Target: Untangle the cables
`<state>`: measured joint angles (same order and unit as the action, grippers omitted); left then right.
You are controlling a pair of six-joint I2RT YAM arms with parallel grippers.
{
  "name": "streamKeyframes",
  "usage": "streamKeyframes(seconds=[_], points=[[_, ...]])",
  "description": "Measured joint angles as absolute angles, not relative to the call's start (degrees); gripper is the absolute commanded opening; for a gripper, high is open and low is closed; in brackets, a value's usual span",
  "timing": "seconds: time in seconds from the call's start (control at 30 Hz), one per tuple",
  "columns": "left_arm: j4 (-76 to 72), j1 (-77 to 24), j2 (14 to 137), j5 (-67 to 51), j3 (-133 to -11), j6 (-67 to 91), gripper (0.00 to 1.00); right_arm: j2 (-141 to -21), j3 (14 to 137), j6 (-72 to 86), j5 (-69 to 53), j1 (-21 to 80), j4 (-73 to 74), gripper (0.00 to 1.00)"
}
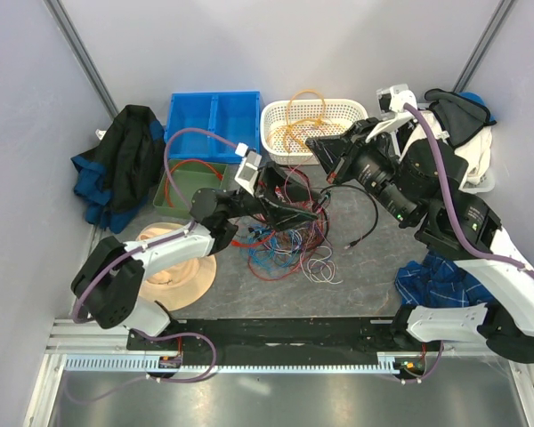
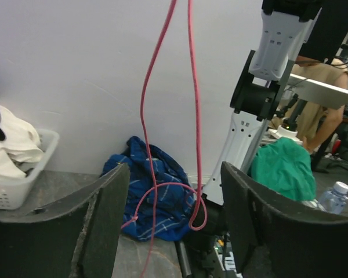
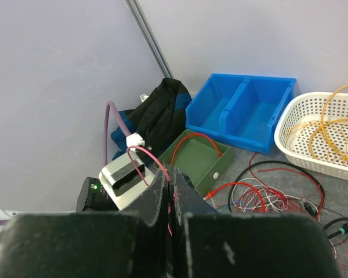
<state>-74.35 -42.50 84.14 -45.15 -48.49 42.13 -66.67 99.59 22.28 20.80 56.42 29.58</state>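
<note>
Left gripper (image 2: 175, 174) stands spread around the hanging red cable (image 2: 195, 116) — pinched above by the right gripper (image 3: 169, 176) — and closing on both strands could tighten it.

You have a table (image 1: 374, 267) with a matt grey, faintly mottled top, and the cables (image 1: 280, 245) on it wear thin, smooth plastic sheaths; the red cable (image 2: 195, 116) shows a slight sheen. At the far side, the blue bin (image 1: 214, 120) is hard glossy plastic, the white basket (image 1: 269, 124) is perforated plastic and the green tray (image 1: 173, 191) a duller plastic. The dark jacket (image 1: 125, 160) on the left and the blue checked cloth (image 1: 436, 280) on the right are soft, creased fabric. Fingers (image 2: 104, 220) of the left gripper (image 2: 175, 168) look matt black and finely grained. The white arm shells (image 1: 516, 298) are smooth and semi-gloss; the near sheet (image 1: 276, 400) is bare metal with a dull sheen
</note>
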Motion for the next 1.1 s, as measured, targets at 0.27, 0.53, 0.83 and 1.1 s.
streamKeyframes(seconds=[0.27, 0.53, 0.83, 1.1], points=[[-66.2, -42.3, 84.0, -46.9, -50.3, 39.9, 0.02, -64.4, 95.0, 22.1, 21.9, 56.4, 29.1, 0.09], [-24.0, -40.6, 77.1, -37.3, -67.4, 27.3, 0.02, -58.0, 87.5, 22.3, 25.0, 56.4, 28.3, 0.98], [13.0, -27.0, 72.2, -12.9, -84.0, 25.3, 0.02, -50.0, 75.3, 23.3, 29.3, 56.4, 27.8, 0.98], [26.6, -16.8, 75.0, -2.3, -91.2, 25.3, 0.02, -43.6, 64.8, 24.9, 29.3, 56.4, 26.1, 0.98]])
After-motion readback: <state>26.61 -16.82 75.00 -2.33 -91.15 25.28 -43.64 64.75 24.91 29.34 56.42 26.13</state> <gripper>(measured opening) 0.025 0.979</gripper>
